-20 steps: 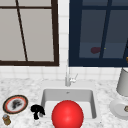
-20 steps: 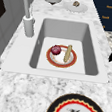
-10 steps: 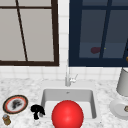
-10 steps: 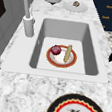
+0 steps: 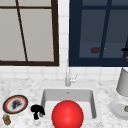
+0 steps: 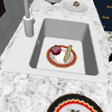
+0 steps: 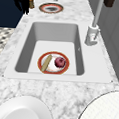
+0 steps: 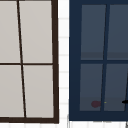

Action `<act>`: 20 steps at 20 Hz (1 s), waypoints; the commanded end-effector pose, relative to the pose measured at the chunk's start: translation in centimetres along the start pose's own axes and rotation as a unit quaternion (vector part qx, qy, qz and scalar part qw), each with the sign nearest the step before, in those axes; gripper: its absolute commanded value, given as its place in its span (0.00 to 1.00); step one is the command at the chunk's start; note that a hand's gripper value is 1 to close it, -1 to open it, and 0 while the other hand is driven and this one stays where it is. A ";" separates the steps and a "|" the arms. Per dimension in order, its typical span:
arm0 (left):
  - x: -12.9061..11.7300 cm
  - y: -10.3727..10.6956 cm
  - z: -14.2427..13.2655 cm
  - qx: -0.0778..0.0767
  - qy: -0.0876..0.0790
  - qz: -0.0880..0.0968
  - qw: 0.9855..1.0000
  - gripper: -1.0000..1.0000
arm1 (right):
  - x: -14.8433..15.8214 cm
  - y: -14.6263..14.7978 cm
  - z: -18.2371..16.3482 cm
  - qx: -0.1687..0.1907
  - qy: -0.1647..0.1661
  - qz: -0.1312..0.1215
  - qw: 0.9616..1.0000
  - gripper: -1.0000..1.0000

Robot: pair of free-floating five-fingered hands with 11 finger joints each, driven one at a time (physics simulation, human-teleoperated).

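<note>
Left hand (image 5: pixel 37 110) hung over the worktop (image 5: pixel 25 86) at the sink's (image 5: pixel 67 95) front left corner, fingers loose and pointing down, holding nothing; in the right side view it (image 7: pixel 21 2) stood off the worktop's front edge, just beside the jar (image 7: pixel 31 3). The jar (image 5: pixel 6 120) stood at the front left edge, with the patterned plate (image 5: pixel 15 104) just behind it and near the hand. Right hand (image 5: pixel 125 49) was high at the far right, level with the dark window pane; whether its fingers were spread or curled could not be told. In the sink basin lay a red-rimmed dish (image 6: pixel 60 65) carrying a dark red fruit (image 6: pixel 56 50) and a tan stick (image 6: pixel 68 53), side by side. A red sphere (image 5: pixel 67 115) covered the sink's front in the front view. The faucet (image 5: pixel 67 77) rose at the back edge. At the right end stood a grey canister (image 5: pixel 123 82) and a white plate (image 5: pixel 118 110).
</note>
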 end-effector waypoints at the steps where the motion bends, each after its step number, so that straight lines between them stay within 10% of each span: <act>1: 0.0 0.0 0.0 0.000 0.000 0.000 1.000 0.50 | -0.1 2.8 -1.8 0.016 0.006 0.004 1.000 0.00; 8: 0.0 0.0 0.0 0.000 0.000 0.000 1.000 0.50 | 0.3 2.9 -3.0 0.086 -0.001 0.012 0.996 0.00; 9: 0.0 0.0 0.0 0.000 0.000 0.000 1.000 0.50 | 0.6 2.8 -3.1 0.093 0.001 0.020 0.995 1.00; 13: 0.0 0.0 0.0 0.000 0.000 0.000 1.000 0.50 | -0.9 -1.9 -0.6 0.119 -0.063 0.028 0.991 1.00; 20: 0.0 0.0 0.0 0.000 0.000 0.000 1.000 0.50 | -2.6 -5.4 1.2 0.076 -0.065 0.069 0.993 1.00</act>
